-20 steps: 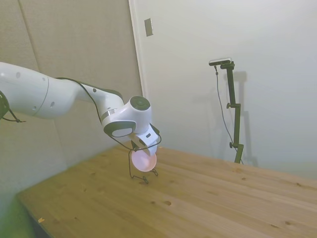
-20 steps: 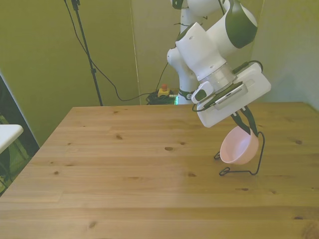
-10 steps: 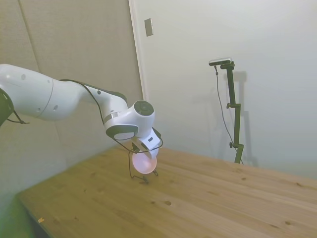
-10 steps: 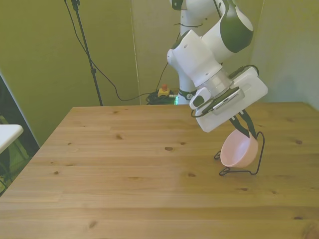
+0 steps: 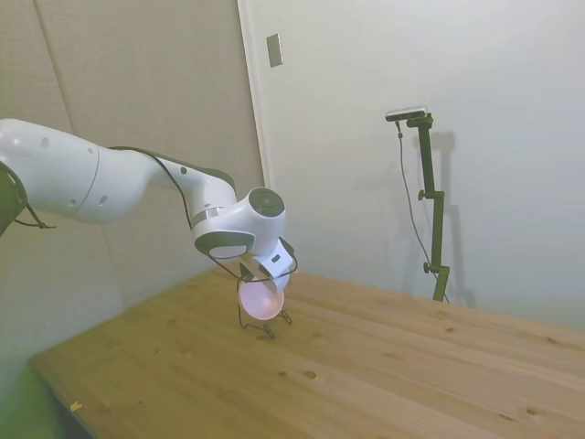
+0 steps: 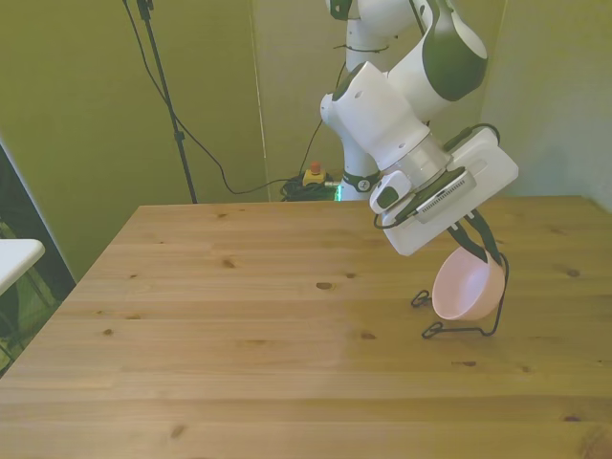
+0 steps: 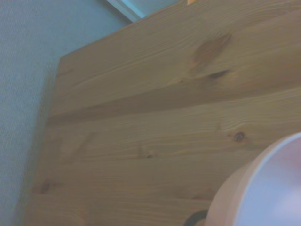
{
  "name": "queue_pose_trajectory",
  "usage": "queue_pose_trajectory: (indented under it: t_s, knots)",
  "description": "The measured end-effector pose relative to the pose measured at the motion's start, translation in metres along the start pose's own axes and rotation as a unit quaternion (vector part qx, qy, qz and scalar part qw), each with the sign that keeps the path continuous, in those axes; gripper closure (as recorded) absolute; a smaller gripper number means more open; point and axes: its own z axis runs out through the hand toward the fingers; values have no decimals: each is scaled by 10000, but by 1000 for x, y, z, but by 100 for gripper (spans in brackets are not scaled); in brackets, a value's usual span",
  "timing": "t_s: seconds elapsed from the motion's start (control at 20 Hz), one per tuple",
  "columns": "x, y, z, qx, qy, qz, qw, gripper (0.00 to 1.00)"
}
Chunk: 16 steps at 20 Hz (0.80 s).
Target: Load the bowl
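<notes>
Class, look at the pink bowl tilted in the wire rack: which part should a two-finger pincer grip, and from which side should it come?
Grip the upper rim of the bowl, one finger inside and one outside, coming down from above. The bowl stands tipped on edge in the wire rack, so its thin top rim is the free part. The pincer seems to grip there already.

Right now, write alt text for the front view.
A white robot arm's gripper holds a pale pink bowl, tilted on its side, at a thin black wire rack on a wooden table, toward the front view's right.
</notes>
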Motion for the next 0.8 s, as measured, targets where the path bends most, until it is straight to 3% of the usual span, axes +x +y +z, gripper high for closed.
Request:
queue_pose_trajectory:
  t_s: [0.75,0.8]
  knots:
    - [23,23,11,304,-399,98,9987,100]
    - [24,23,11,307,-403,98,9987,0]
